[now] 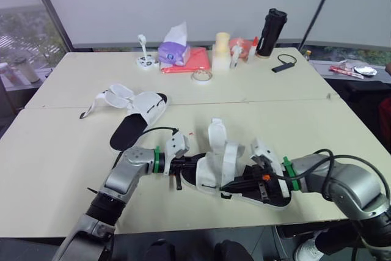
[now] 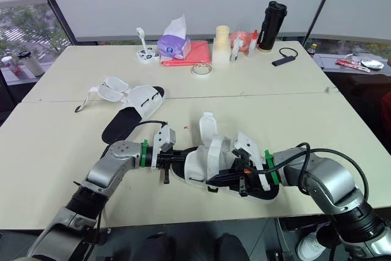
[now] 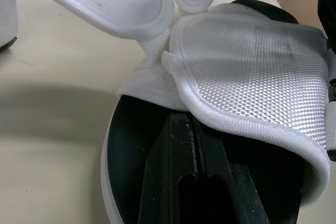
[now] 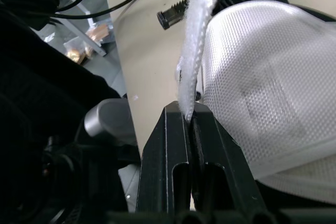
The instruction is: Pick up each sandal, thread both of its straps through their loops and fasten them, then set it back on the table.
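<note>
Where its white straps gape, the sandal shows black.

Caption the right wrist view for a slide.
Right pincer clamps a white sandal strap, table beyond.

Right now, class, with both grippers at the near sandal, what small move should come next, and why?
Probably the right gripper should let go of the strap it pinches and grip afresh, with the left gripper steadying the near sandal at its end: that strap stands loose, unfastened. The loop I cannot make out.
</note>
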Robot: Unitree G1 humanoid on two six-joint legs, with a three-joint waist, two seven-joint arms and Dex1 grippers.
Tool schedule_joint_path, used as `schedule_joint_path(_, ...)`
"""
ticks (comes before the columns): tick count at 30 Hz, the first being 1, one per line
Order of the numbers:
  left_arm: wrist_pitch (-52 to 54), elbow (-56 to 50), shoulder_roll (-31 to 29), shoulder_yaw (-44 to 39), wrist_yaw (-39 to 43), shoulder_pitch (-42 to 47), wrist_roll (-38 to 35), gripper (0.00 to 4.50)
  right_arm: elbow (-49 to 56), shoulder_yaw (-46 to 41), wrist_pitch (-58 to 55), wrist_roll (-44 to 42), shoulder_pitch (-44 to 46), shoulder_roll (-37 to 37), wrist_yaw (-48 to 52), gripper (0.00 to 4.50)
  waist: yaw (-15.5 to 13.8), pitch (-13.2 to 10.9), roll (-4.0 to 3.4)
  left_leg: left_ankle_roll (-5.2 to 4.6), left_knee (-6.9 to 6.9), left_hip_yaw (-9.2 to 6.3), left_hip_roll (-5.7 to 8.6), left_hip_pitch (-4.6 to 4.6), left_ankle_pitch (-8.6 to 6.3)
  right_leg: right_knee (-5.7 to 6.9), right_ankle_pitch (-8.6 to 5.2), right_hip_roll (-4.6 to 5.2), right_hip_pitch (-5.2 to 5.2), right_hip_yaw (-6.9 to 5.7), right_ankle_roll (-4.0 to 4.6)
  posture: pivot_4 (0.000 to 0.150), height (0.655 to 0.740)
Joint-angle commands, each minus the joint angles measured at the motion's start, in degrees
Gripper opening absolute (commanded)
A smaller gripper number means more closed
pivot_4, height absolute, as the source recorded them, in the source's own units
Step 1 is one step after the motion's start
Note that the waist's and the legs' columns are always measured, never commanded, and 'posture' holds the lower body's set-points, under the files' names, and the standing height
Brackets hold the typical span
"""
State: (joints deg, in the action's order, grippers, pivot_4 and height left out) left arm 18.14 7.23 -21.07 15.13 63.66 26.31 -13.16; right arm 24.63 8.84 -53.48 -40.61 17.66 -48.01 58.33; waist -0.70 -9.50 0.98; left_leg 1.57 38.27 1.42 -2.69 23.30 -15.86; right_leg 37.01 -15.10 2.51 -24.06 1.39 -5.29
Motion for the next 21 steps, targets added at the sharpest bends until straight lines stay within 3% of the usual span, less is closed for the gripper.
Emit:
schedule_joint_path(1,0.1,0.5,0.0,0.9,0.2,-0.1,0.3,0.0,0.5,1.8,-0.2,1.3,-1.1,0.3,-0.6,0.05,0.0,0.0,0.0,0.0,0.0,0.0,0.0,0.0,0.0,0.01,0.0,0.0,0.0,0.0,0.0,0.15,0.7394)
schedule_joint_path(3,0.2,0.4,-0.1,0.9,0.3,-0.2,0.2,0.0,0.3,0.7,-0.6,0.4,-1.3,1.0,-1.4,0.05,0.0,0.0,0.01,0.0,0.0,0.0,0.0,-0.01,0.0,0.01,0.0,-0.01,0.01,0.0,0.0,0.15,0.7394)
schedule_joint_path(6,0.2,0.4,-0.2,0.8,0.4,-0.2,0.2,0.0,-0.1,-1.3,-0.6,-0.7,-1.5,1.9,-2.3,0.89,0.0,0.0,0.01,0.0,0.0,-0.01,0.0,-0.01,0.0,0.01,0.0,-0.01,0.01,0.0,0.0,0.15,0.7394)
schedule_joint_path(13,0.7,-0.9,-0.6,0.7,0.2,-1.1,-0.1,0.0,3.8,-14.2,-3.2,-5.8,-3.6,0.6,-8.1,4.27,-0.1,0.0,0.01,0.0,0.01,0.0,0.0,0.0,0.0,0.01,0.0,0.01,0.01,0.01,0.0,0.15,0.7394)
schedule_joint_path(19,3.3,-4.6,-1.0,0.8,0.6,-2.6,-1.6,0.0,12.7,-25.6,-8.9,-14.3,-12.7,0.4,-14.4,4.27,0.0,0.0,0.0,0.0,-0.05,-0.02,-0.01,0.01,0.0,-0.01,0.0,0.0,0.0,0.01,0.0,0.15,0.7394)
schedule_joint_path(21,4.2,-5.5,-1.7,1.2,1.2,-3.4,-2.0,0.0,17.4,-29.4,-11.5,-21.5,-18.4,0.3,-16.2,4.27,-0.2,0.0,0.0,0.0,-0.04,-0.01,-0.01,0.01,0.0,-0.01,0.0,0.01,0.0,0.02,0.0,0.15,0.7394)
